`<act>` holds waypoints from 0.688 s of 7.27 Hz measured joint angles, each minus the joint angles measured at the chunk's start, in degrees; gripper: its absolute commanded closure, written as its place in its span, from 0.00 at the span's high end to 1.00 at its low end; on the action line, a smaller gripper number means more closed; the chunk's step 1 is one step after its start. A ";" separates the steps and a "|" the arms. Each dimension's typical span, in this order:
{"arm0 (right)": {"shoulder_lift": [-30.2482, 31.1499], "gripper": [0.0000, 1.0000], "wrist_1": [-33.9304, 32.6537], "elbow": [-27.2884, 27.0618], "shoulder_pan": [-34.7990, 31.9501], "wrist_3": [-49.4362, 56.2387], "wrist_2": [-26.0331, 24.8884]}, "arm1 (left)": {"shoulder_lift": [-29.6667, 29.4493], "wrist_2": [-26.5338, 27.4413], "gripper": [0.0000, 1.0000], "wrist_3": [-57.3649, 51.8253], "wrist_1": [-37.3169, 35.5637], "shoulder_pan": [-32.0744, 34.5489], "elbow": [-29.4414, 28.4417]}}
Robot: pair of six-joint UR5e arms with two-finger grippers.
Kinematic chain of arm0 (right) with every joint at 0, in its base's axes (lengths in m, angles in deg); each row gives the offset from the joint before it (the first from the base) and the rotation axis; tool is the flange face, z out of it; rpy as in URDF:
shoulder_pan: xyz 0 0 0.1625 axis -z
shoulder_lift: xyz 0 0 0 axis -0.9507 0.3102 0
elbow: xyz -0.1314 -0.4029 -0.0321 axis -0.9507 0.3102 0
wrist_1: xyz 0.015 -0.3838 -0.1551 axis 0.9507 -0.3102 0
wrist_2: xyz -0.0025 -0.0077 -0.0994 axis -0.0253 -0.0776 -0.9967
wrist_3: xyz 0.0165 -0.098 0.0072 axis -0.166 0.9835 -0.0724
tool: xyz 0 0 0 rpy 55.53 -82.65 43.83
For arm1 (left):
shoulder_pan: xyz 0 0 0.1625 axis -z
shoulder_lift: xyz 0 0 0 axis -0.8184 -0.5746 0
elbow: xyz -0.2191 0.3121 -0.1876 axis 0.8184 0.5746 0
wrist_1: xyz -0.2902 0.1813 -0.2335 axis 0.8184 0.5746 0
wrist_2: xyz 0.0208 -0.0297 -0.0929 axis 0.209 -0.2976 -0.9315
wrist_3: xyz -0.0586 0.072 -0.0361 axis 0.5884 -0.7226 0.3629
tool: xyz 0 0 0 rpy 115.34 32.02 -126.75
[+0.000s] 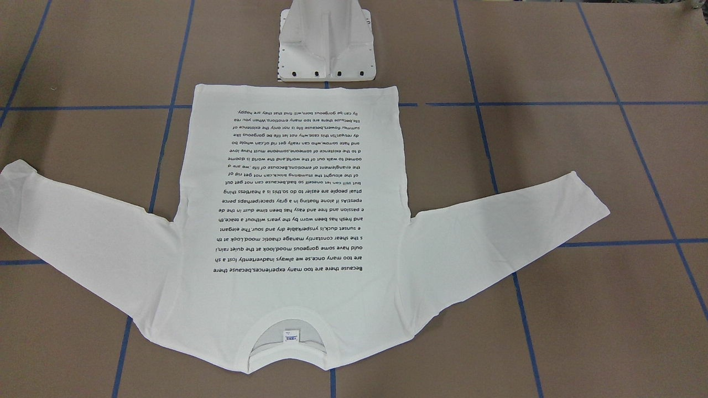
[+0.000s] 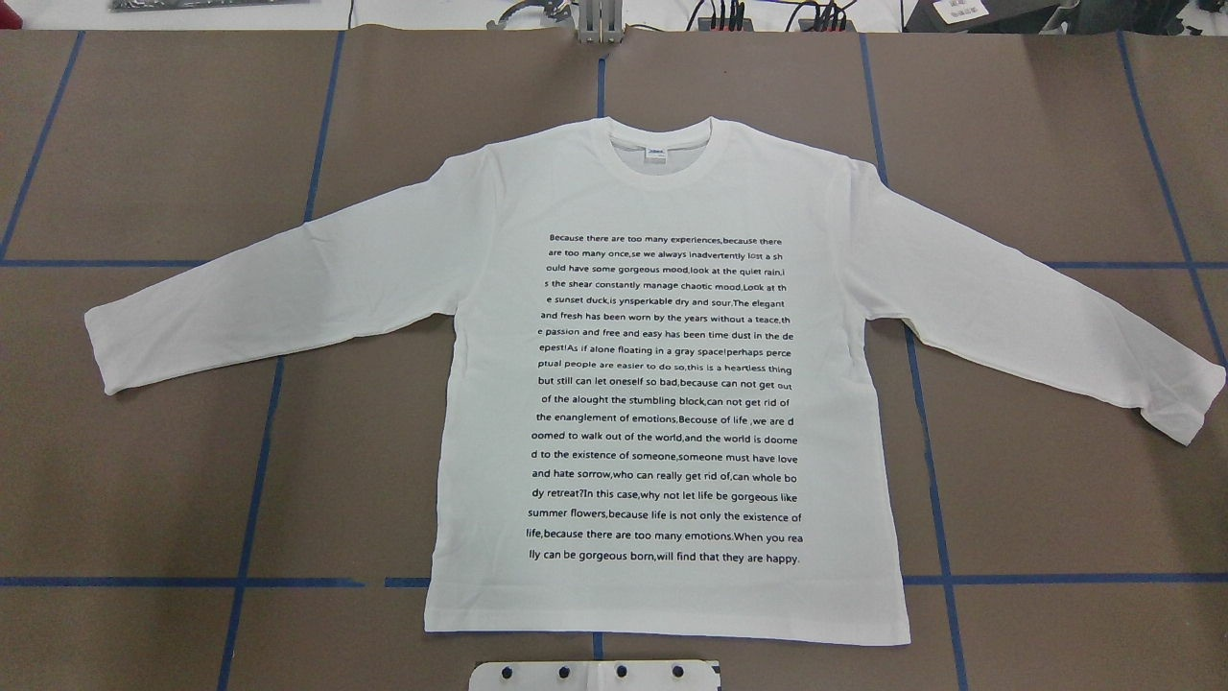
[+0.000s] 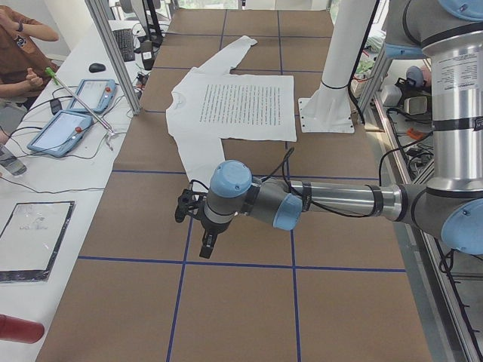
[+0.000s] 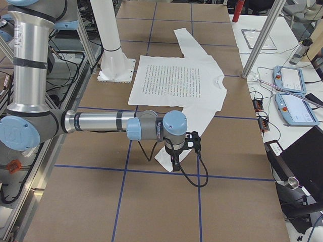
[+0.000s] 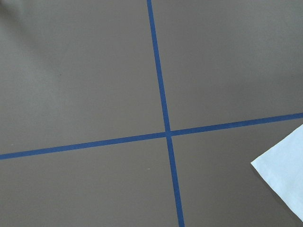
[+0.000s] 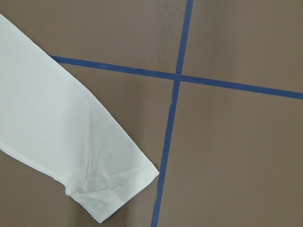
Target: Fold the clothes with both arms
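The left gripper (image 3: 207, 247), a small black pincer pointing down, hung over bare table beside a crossing of blue tape lines (image 5: 166, 133); it appeared only in a side view, so I cannot tell whether its jaws were open or closed. The left wrist camera caught just a white corner of a sleeve cuff (image 5: 284, 176) at the lower right edge of its view. The right gripper (image 4: 174, 162) also pointed down, above the end of the other sleeve (image 6: 61, 137), and it was wide open. Each gripper sat at the end of a silver-grey arm with light blue joint caps, the left arm (image 3: 339, 200) and the right arm (image 4: 101, 122), both stretched level above the table (image 2: 144, 480), which was brown and gridded with blue tape. Between them, at the table's middle, lay the white long-sleeved T-shirt (image 2: 662, 202), spread flat with its many lines of small black text facing up. Its hem lay just in front of the white pedestal base (image 1: 326, 50), its ribbed neck and small label pointed away from the robot, and both sleeves were spread outward, angling back toward the robot's side.
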 measured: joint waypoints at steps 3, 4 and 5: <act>0.16 1.00 0.13 0.14 0.07 0.38 -0.10 | 1.19 -0.14 1.00 0.10 2.20 -0.50 0.41; 0.26 1.00 0.17 0.17 0.08 0.44 -0.11 | 1.45 -0.14 1.00 0.20 2.39 -0.60 0.44; 0.39 1.00 0.22 0.16 0.12 0.47 -0.14 | 1.53 -0.15 1.00 0.41 2.50 -0.65 0.36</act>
